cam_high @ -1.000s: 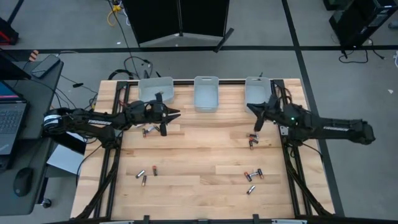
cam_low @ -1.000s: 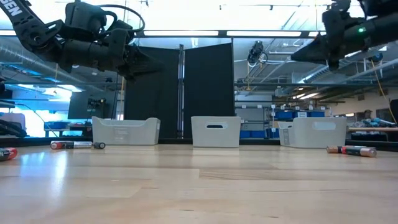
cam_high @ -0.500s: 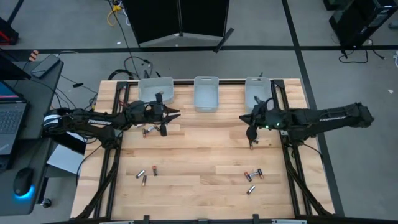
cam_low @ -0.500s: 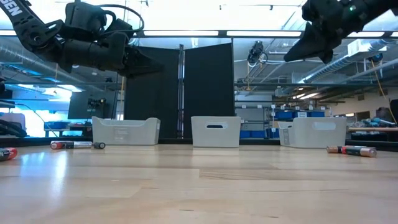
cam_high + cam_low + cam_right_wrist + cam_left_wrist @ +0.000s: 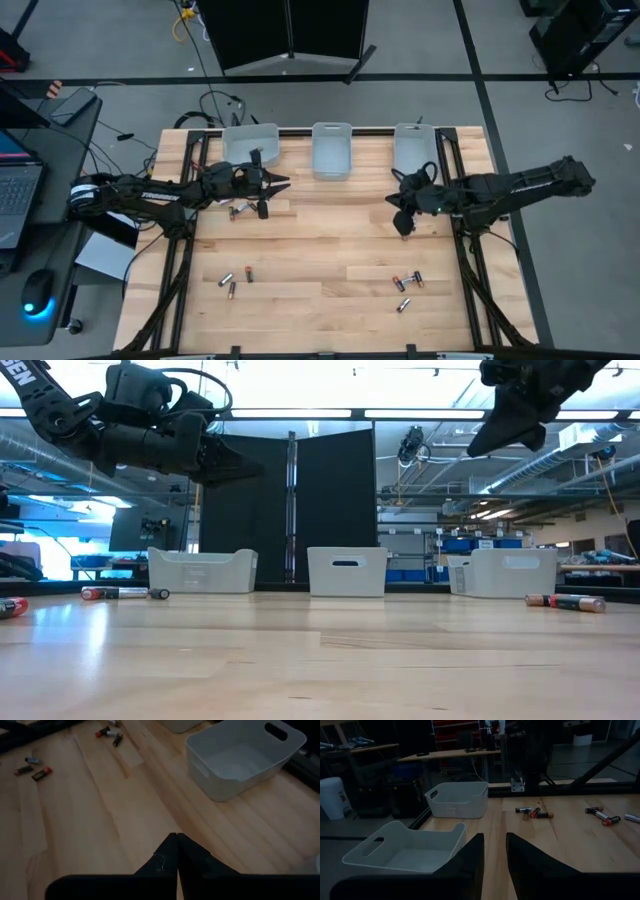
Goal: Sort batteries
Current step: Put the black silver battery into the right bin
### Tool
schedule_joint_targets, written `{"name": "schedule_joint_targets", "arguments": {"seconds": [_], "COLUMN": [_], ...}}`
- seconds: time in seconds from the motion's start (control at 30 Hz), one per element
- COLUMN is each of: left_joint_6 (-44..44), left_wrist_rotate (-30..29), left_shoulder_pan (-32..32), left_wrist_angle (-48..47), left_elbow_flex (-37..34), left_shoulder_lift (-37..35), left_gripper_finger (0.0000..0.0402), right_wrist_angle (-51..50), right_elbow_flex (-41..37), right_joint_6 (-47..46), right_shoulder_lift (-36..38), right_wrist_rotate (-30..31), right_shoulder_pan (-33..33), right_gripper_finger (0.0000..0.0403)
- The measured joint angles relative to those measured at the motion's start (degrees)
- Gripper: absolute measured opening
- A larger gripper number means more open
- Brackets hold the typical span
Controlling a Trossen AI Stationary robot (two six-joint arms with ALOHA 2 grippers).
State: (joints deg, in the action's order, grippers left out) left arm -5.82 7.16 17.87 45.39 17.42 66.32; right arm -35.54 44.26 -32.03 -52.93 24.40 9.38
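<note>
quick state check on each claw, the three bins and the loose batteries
left claw: part open, nothing between the fingers, held above the table near the left bin
right claw: shut, empty, raised off the table
left bin: upright, looks empty
middle bin: upright, looks empty
right bin: upright, looks empty
batteries: lying flat, scattered on the table, none seen in a bin

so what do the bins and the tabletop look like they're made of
The bins look like thin moulded plastic, pale grey and slightly translucent, matte, with rounded corners and cut-out handle slots. The tabletop looks like wood: light butcher-block strips with visible seams and grain, and a smooth, faintly glossy finish that reflects light in the low view.
</note>
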Motion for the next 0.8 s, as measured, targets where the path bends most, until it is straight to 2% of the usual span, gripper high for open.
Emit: {"name": "schedule_joint_targets", "arguments": {"seconds": [0.23,0.4,0.8], "left_joint_6": [0.0,0.1,0.1], "left_wrist_rotate": [0.0,0.0,0.0], "left_shoulder_pan": [0.0,0.0,0.0], "left_wrist_angle": [-0.1,-0.1,-0.3], "left_elbow_flex": [0.0,0.0,0.0], "left_shoulder_lift": [0.0,0.0,0.0], "left_gripper_finger": [0.0087,0.0087,0.0087], "right_wrist_angle": [-3.4,-5.7,-6.1], "right_elbow_flex": [0.0,0.0,0.0], "right_joint_6": [-3.4,-5.1,-6.7], "right_shoulder_lift": [0.0,0.0,0.0], "right_wrist_rotate": [-0.2,-2.4,-5.2], "right_shoulder_pan": [0.5,0.5,0.5], "right_gripper_finger": [0.0013,0.0014,0.0014]}}
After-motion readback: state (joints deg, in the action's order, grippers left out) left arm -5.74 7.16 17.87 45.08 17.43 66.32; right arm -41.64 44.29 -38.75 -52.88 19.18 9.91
